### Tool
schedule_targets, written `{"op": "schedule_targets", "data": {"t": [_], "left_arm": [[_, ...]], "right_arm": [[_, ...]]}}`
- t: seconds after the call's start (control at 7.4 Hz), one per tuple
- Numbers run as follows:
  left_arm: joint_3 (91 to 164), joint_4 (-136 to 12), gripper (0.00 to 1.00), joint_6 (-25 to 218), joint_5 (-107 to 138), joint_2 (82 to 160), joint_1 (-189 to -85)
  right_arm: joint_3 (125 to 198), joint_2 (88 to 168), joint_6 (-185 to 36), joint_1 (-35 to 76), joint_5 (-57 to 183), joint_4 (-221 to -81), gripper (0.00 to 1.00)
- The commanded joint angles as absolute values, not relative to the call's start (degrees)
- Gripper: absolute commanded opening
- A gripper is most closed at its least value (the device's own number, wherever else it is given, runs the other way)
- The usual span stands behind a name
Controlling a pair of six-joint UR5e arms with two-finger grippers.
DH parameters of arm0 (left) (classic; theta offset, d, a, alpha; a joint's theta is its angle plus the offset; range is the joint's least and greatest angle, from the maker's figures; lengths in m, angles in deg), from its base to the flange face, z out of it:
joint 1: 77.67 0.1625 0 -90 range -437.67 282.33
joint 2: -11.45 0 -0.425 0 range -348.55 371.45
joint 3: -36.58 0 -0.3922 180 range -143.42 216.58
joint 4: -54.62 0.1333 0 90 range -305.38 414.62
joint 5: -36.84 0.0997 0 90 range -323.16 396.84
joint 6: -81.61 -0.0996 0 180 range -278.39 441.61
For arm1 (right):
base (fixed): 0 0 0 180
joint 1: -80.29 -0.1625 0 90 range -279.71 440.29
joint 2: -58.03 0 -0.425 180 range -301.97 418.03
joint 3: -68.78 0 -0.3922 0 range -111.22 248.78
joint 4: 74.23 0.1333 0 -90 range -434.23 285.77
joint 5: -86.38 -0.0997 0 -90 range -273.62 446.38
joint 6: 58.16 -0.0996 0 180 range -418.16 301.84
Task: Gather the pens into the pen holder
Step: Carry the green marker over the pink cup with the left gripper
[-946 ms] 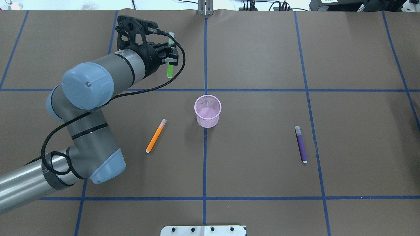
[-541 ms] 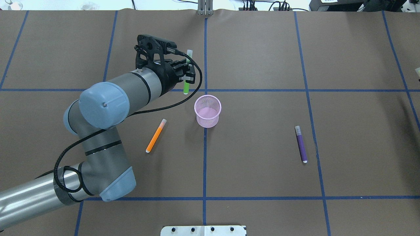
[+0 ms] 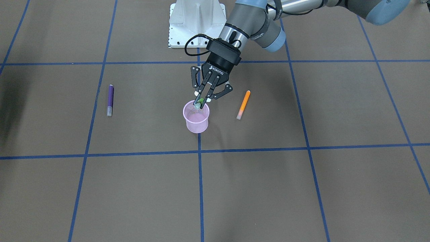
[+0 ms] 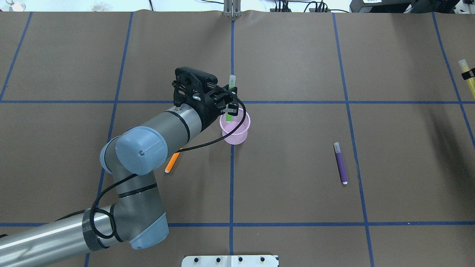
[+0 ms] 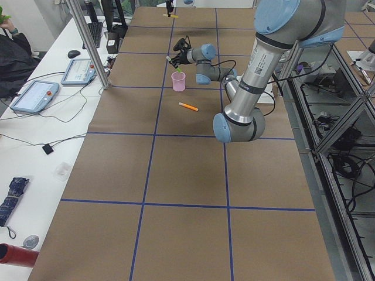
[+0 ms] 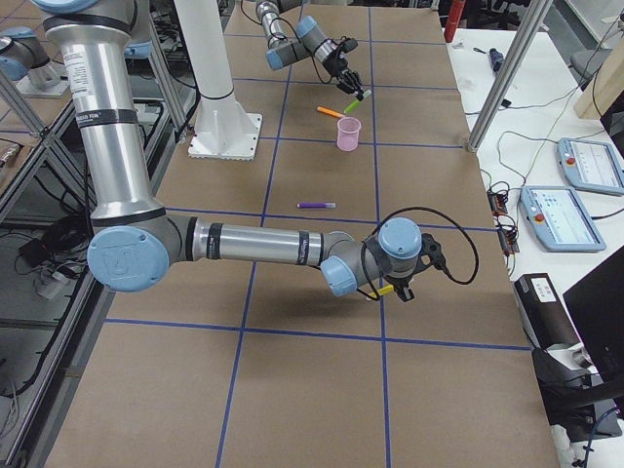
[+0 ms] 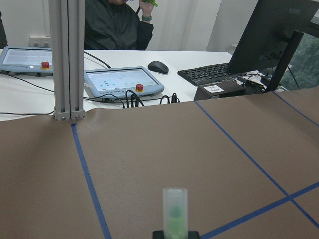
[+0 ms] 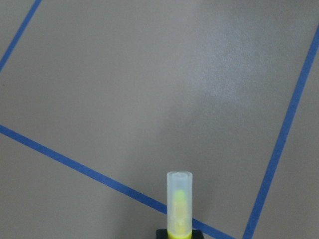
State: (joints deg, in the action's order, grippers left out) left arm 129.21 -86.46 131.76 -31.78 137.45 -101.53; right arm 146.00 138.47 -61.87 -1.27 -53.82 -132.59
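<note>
The pink mesh pen holder point(image 4: 235, 130) stands upright at the table's middle. My left gripper point(image 4: 229, 108) is shut on the green pen point(image 4: 232, 82) and holds it slanted, lower end just above the holder's rim; in the front view its fingers point(image 3: 204, 95) pinch the pen point(image 3: 198, 104) just above the holder point(image 3: 196, 120). The orange pen point(image 4: 171, 163) lies left of the holder, partly hidden by my left arm. The purple pen point(image 4: 340, 164) lies to the right. My right gripper point(image 4: 468, 75) is at the right edge, shut on a yellow pen point(image 8: 178, 209).
Brown paper with blue tape lines covers the table. A white base plate point(image 4: 230, 260) sits at the near edge and a metal post point(image 4: 232, 9) at the far edge. Operators' desks with tablets and a keyboard lie beyond the far edge point(image 7: 122, 79).
My left arm has carried the green pen from the far left square toward the middle, to over the pen holder. The yellow pen in my right gripper has come into view at the right edge.
</note>
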Motion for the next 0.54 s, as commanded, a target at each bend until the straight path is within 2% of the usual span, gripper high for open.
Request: {"op": "schedule_targets", "data": {"t": [0.0,0.41], "left_arm": [[123.87,-91.01,0.00,131.80,-30.93,139.33,-101.05],[119.92,-94.41,0.00,132.15,-28.58,140.04,-100.01]], "right_arm": [[146.39,137.05,-62.38,-1.27,-55.65,-132.59,0.00],[147.00,136.78,-62.38,-1.27,-55.92,-132.59,0.00]]}}
